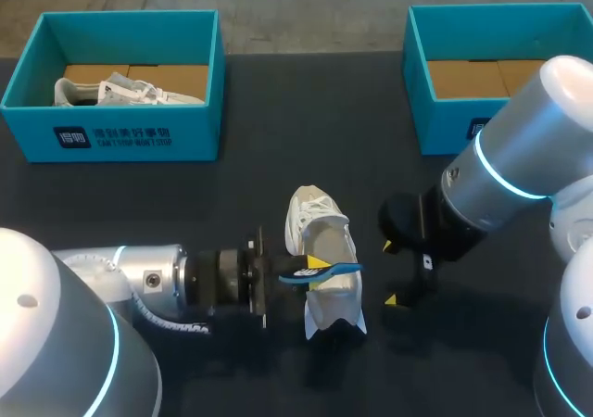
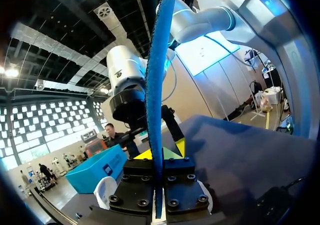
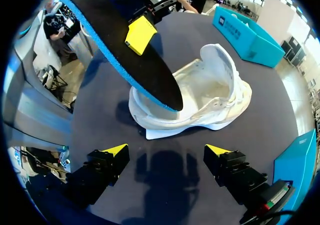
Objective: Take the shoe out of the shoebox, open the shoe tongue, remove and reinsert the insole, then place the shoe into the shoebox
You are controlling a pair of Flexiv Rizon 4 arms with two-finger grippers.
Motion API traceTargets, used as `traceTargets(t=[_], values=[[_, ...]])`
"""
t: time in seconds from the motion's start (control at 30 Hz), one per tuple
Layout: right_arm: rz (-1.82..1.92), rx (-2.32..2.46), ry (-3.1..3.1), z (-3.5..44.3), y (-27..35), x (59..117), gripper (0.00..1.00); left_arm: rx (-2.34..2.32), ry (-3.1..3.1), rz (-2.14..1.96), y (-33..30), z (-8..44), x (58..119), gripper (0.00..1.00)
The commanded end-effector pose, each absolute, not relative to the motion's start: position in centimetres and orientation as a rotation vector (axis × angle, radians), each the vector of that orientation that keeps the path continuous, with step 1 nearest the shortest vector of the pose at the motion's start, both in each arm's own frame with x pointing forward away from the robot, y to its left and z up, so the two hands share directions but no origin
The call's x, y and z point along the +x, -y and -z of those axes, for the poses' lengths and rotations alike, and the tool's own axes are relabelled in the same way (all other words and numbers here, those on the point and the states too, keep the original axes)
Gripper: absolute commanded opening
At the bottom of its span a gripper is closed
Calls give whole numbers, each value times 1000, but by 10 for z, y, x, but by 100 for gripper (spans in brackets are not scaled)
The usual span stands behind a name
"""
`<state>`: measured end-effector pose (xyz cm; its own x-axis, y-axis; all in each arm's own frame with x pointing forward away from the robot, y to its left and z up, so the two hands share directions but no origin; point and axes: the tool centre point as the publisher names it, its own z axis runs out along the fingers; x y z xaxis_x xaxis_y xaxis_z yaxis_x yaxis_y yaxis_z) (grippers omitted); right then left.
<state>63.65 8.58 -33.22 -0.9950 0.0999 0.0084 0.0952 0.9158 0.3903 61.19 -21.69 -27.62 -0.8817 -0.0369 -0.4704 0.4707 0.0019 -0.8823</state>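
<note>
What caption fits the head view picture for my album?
Left hand holds the blue insole over the white shoe, right hand open beside it.

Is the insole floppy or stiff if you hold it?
Probably bendy but springy: the insole is thin, yet sticks out past the left gripper without drooping. Likely light too, since a two-finger pinch holds it up.
</note>
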Motion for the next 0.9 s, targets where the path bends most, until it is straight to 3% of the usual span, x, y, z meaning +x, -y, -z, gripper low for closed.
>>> traceTargets(t=[0.03,0.9], values=[[-622,158,-3060,334,-87,635,100,438,-1928,1932,214,276,609,0],[-622,158,-3060,334,-87,635,100,427,-1943,1960,223,286,613,0]])
